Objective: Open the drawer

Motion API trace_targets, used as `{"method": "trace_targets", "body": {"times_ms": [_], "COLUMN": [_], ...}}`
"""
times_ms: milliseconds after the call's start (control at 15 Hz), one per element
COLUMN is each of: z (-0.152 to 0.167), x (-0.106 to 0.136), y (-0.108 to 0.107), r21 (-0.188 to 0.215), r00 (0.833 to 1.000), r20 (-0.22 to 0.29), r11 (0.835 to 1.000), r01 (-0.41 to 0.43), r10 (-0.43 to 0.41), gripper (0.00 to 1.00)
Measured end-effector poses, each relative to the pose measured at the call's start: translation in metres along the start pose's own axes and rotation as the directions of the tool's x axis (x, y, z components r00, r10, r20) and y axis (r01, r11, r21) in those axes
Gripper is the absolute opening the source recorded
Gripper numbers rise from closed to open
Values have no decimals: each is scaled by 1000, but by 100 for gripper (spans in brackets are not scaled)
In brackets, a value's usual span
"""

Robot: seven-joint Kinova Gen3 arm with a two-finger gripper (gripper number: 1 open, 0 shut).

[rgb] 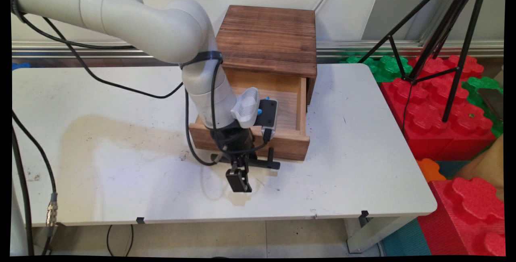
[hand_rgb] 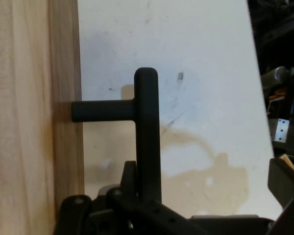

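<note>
A dark wooden box (rgb: 268,38) stands at the back of the white table (rgb: 363,153). Its light wooden drawer (rgb: 287,107) is pulled out toward the near side, and the part of its inside that shows is bare. A black T-bar handle (rgb: 262,163) juts from the drawer front (hand_rgb: 66,98). My gripper (rgb: 240,175) points down at the handle and is open. The handle bar (hand_rgb: 147,132) lies beside the drawer-side finger (hand_rgb: 129,174), while the other finger (hand_rgb: 284,181) stands far off over the table. Nothing is held.
A brownish shadow of the arm falls over the table left of the drawer. Off the table's right edge are red (rgb: 435,113) and green foam blocks (rgb: 383,66) and a black tripod (rgb: 439,40). Black cables (rgb: 193,133) hang beside the hand.
</note>
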Motion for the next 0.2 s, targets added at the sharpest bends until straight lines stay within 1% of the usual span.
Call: {"method": "trace_targets", "body": {"times_ms": [200], "z": [-4], "x": [-1], "y": [8], "r21": [3], "r00": [1000], "r20": [-7], "r11": [1000], "r01": [9], "r10": [-9], "gripper": [100]}}
